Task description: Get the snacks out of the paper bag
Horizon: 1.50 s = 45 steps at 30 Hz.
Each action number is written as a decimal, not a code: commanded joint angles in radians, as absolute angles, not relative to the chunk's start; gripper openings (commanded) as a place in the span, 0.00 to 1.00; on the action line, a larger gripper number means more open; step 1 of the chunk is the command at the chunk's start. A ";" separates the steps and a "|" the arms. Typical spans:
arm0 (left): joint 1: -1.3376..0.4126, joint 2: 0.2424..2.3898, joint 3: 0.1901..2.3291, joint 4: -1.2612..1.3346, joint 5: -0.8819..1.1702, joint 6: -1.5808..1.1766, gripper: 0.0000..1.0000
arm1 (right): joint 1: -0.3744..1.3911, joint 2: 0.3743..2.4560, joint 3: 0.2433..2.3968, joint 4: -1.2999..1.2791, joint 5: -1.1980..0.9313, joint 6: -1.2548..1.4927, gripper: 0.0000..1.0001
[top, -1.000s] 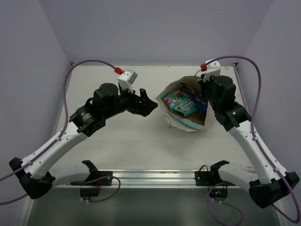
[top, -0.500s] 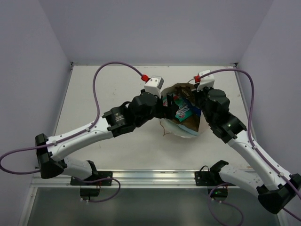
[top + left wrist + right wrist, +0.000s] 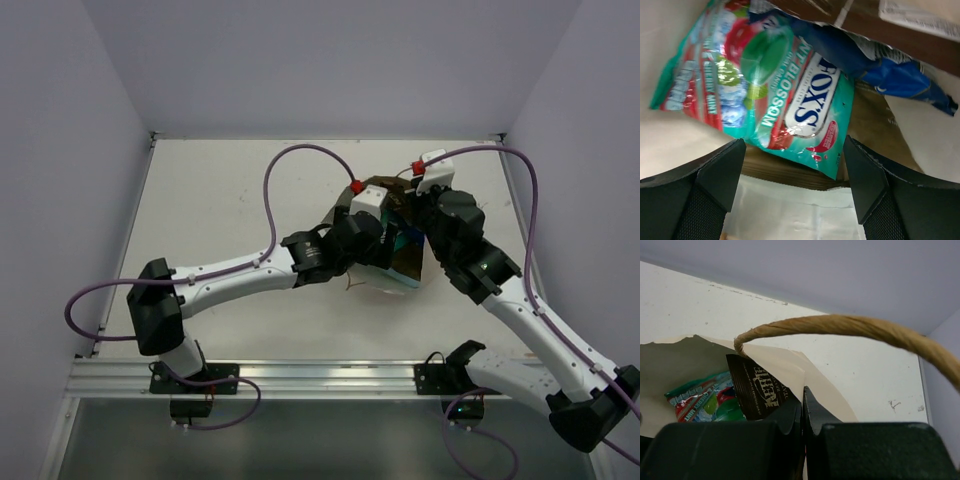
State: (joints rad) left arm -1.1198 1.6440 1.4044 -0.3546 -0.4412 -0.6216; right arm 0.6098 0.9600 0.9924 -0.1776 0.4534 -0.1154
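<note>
The paper bag [image 3: 398, 272] lies on the table with its mouth held open. My left gripper [image 3: 388, 243] is open inside the mouth. In the left wrist view its jaws [image 3: 795, 170] stand wide apart just short of the green-red packet [image 3: 765, 85], without touching it. A blue-white packet [image 3: 890, 70] lies over that packet's far side. My right gripper [image 3: 803, 400] is shut on the bag's cream rim [image 3: 785, 365], below the cord handle [image 3: 840, 327]. A dark brown-white packet [image 3: 757, 392] stands beside the green-red packet [image 3: 705, 400]. The other packets are hidden.
The right arm [image 3: 500, 285] runs along the bag's right side. The left arm [image 3: 240, 270] stretches across the middle of the table [image 3: 220, 190]. Lilac walls enclose the table on three sides.
My left arm has swung right from the middle of the table, and its open gripper is now inside the bag's mouth. My right gripper has kept its hold on the rim.
</note>
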 commanded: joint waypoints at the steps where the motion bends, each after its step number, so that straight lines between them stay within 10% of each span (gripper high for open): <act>1: -1.140 1.663 1.450 -0.261 -0.430 -0.516 0.87 | 0.620 0.976 0.997 -0.123 0.419 -0.061 0.00; 45: -1.065 1.644 1.322 -0.238 -0.462 -1.088 0.59 | 0.620 0.953 0.982 -0.136 0.384 -0.029 0.00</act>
State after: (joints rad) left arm -1.0725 1.6253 1.3132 -0.3065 -0.4519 -1.0512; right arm 0.6132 0.9672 0.9890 -0.1711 0.4236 -0.0738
